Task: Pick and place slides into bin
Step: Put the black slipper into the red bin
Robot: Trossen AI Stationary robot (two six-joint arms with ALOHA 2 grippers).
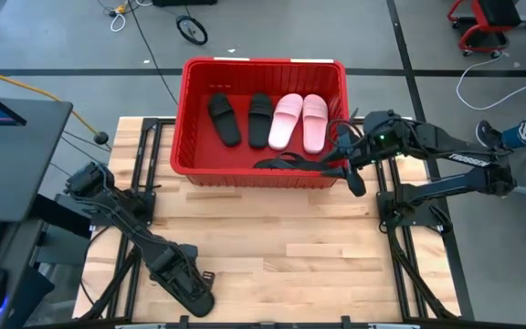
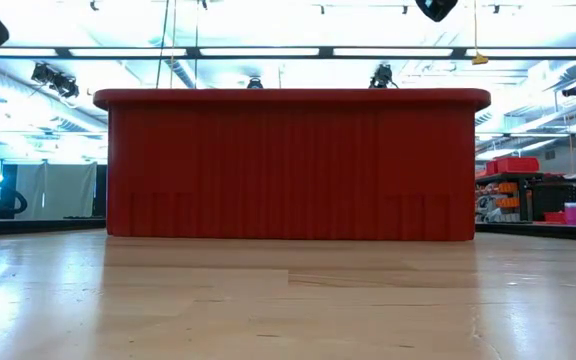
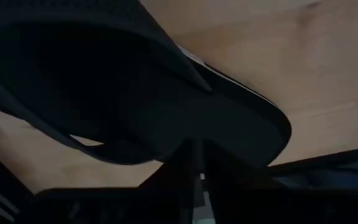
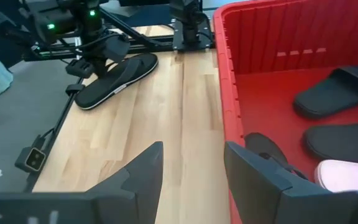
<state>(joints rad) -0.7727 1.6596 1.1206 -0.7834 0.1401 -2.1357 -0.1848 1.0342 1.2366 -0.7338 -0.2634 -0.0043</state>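
Note:
The red bin [image 1: 263, 64] stands at the table's far middle and fills the low view [image 2: 288, 160]. In it lie two black slides [image 1: 225, 119] [image 1: 260, 119], two pink slides [image 1: 286, 121] [image 1: 315, 122] and a black flip-flop [image 1: 281, 163] by the near wall. A second black flip-flop [image 4: 114, 78] lies near the table's near left edge. My left gripper [image 1: 188, 281] is just opening above it. My right gripper [image 4: 191, 168] is open and empty, above the bin's near right corner [image 1: 345, 169]. My left gripper comes down from above onto the black flip-flop, slanting toward the table's near edge. Its fingers [image 3: 191, 174] stand close together above the sole's side edge [image 3: 194, 146]. In the right wrist view the flip-flop's sole [image 4: 129, 68] lies on the table.
The bin's near wall rim [image 4: 225, 74] runs between my right gripper's fingers, below them. Bare wooden table [image 1: 281, 247] stretches between the bin and the near edge. Dark frame rails [image 1: 144, 183] [image 1: 391, 210] run along both sides.

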